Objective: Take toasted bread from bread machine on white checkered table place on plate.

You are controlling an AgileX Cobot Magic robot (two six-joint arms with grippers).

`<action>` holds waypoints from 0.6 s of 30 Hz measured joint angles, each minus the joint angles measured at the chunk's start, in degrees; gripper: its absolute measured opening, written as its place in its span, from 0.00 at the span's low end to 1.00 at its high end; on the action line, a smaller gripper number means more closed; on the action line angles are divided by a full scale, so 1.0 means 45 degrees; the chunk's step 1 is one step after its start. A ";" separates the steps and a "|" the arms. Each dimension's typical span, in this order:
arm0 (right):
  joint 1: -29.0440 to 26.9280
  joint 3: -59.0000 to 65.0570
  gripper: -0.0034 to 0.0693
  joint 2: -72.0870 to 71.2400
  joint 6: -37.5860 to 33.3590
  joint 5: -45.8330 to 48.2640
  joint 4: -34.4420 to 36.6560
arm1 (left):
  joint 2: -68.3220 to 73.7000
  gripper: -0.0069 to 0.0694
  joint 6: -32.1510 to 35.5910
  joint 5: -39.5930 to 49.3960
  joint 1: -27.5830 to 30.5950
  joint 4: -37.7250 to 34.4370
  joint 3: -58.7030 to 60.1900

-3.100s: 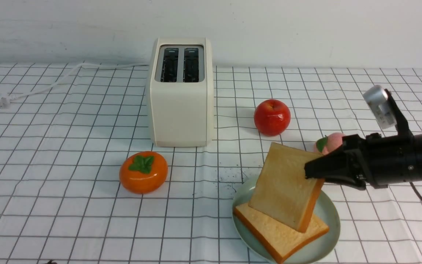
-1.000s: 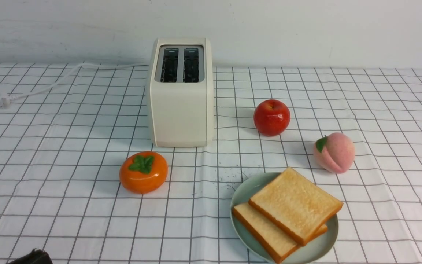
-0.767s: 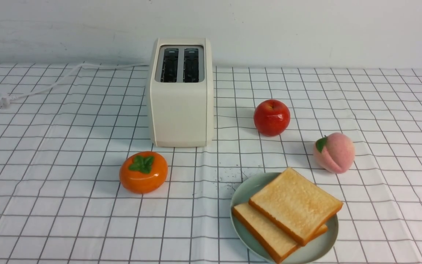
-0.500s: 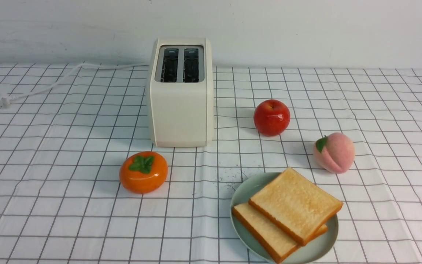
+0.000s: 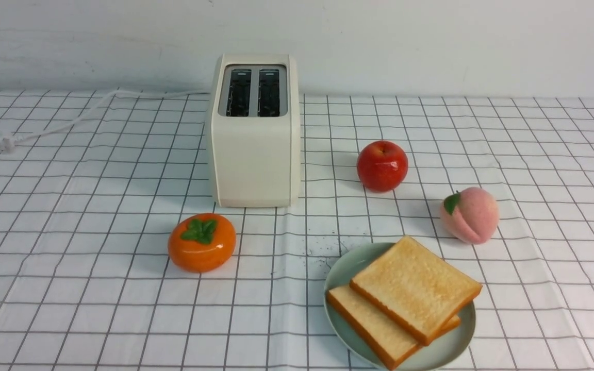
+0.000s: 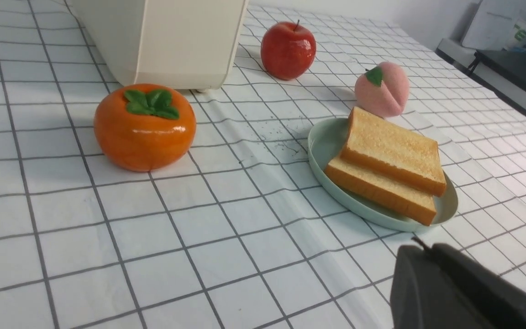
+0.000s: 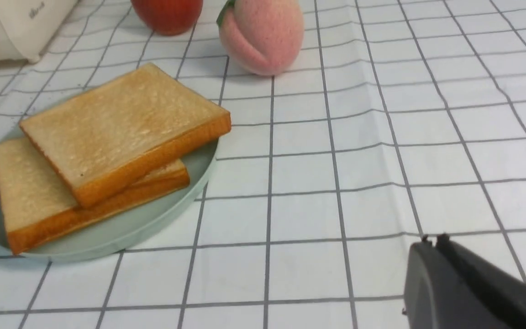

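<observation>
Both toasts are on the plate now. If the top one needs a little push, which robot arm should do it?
Probably the right. The plate with the top toast lies on the robot's right side, and the right gripper seems nearer to it.

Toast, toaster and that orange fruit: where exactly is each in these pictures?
upper toast slice [image 5: 414,288], front view, middle of its top face.
toaster [image 5: 254,159], front view, middle of its front wall.
orange persimmon [image 6: 144,130], left wrist view, glossy side under the leaves.
</observation>
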 joint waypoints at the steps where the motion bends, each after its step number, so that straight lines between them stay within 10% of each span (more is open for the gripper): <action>1: 0.0000 0.0000 0.02 0.0000 0.0002 0.0000 0.0000 | 0.0000 0.10 0.0000 0.0000 0.0000 0.0000 0.0000; 18: 0.0000 0.0000 0.03 0.0000 0.0100 -0.0011 0.0045 | 0.0000 0.12 0.0000 0.0003 0.0000 0.0000 0.0000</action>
